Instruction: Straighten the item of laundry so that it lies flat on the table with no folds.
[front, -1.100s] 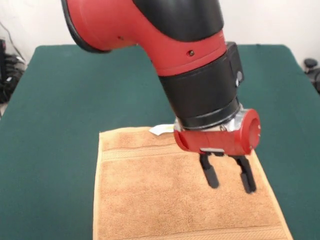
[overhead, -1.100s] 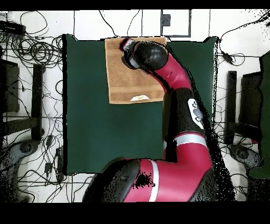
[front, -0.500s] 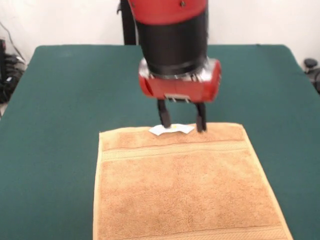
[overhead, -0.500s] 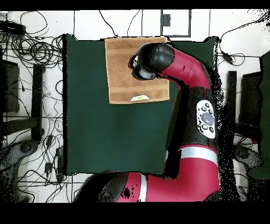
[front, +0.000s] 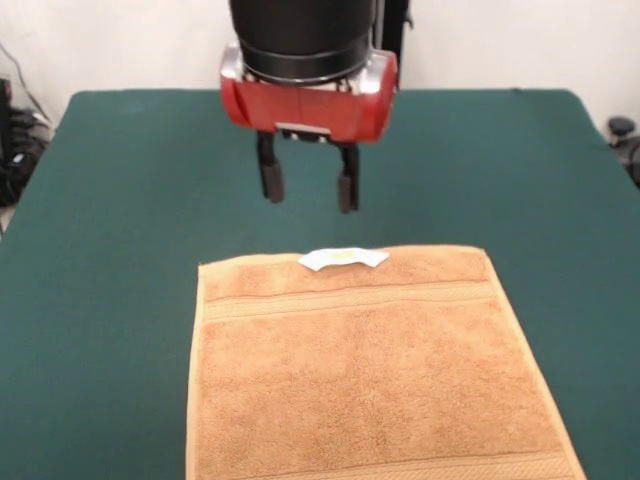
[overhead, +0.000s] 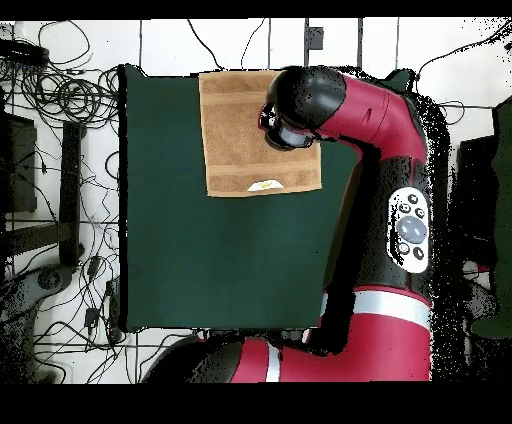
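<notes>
Towel lies flat on table; gripper jaws apart, empty.

The towel lies flat on the table; the claw hangs above it.

Towel is tan-orange terry with woven bands near two ends and a little white tag. Counter is dark green. Claw is black on a red housing.
</notes>
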